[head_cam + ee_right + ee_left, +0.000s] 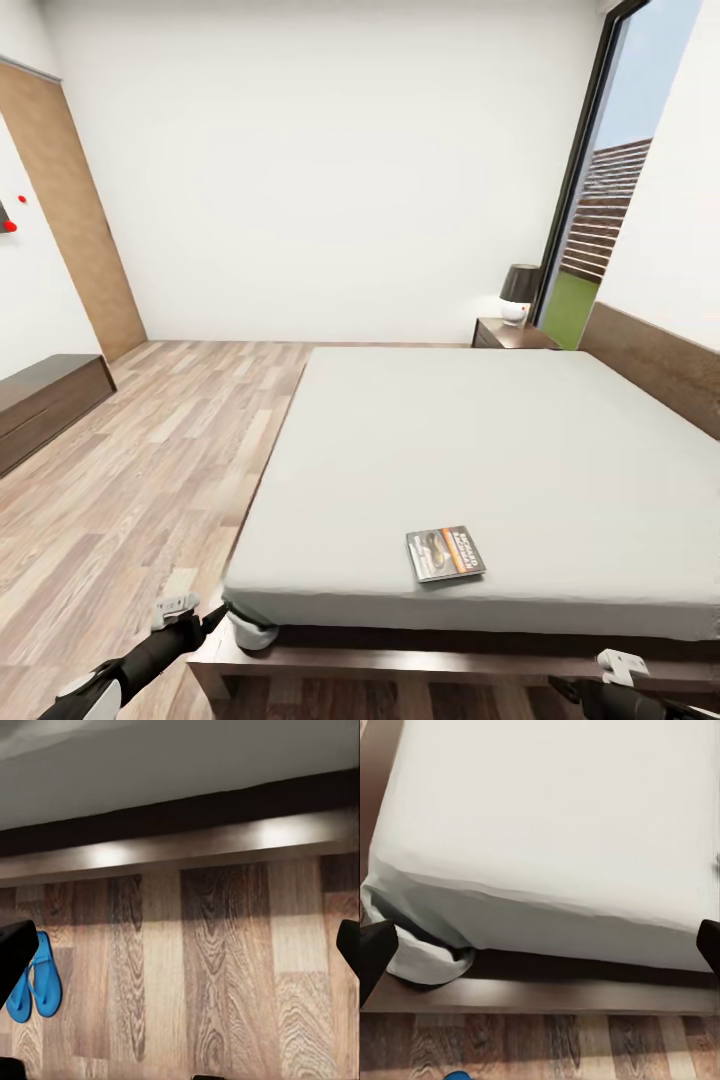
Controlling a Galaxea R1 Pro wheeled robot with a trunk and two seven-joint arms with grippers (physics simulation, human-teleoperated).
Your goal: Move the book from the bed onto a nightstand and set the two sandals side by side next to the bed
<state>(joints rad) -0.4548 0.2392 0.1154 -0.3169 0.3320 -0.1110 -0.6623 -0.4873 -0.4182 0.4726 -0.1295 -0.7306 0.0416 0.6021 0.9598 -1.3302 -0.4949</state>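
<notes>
1. The left gripper (pixel 185 612) hangs low beside the near left corner of the bed (pixel 480 450). In the left wrist view its dark fingertips (pixel 375 952) sit at opposite edges of the picture, so the jaws are released and hold nothing.
2. The right gripper (pixel 620 668) hangs low in front of the bed's near right part. In the right wrist view its fingertips (pixel 15 945) are likewise wide apart; the jaws are released and hold nothing.
3. The sandals (pixel 36 979) lie side by side on the wood floor (pixel 210 967), near the dark bed frame (pixel 180 847).
4. The book (pixel 445 553) lies flat on the mattress, cover up, close to the bed's near edge.
5. The nightstand (pixel 510 334) stands at the bed's far right corner and carries a lamp (pixel 518 293) on its tabletop.
6. A long low cabinet (pixel 45 400) stands along the left wall, well apart from the bed.
7. A tan door (pixel 75 220) lies beyond the cabinet; a tall window (pixel 610 180) rises behind the nightstand.
</notes>
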